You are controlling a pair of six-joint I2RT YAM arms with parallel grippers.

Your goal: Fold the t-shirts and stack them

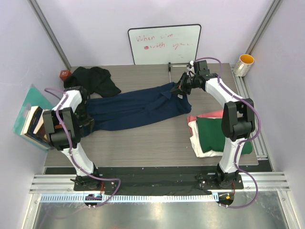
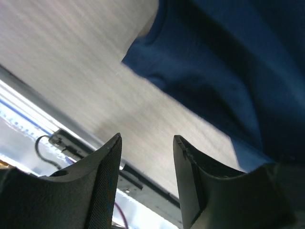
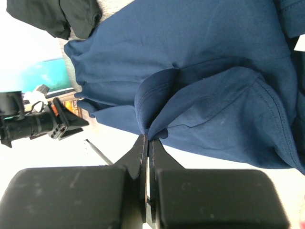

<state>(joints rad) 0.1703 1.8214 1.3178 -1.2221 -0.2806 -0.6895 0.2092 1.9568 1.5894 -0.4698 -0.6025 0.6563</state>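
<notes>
Between the closed fingertips of my right gripper (image 3: pixel 147 139) a fold of the navy t-shirt (image 1: pixel 138 109) is pinched, not yet folded, while my left gripper (image 2: pixel 146 143) hangs half-open and empty beside its hem; a folded stack (image 1: pixel 212 136) sits nearer me than my right hand, the black t-shirt (image 1: pixel 95 80) crumpled beyond my left.

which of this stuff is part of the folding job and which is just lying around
Job: navy t-shirt, black t-shirt, green t-shirt, cream t-shirt, red t-shirt.
Lying about: whiteboard, cup, books, small red object.
</notes>
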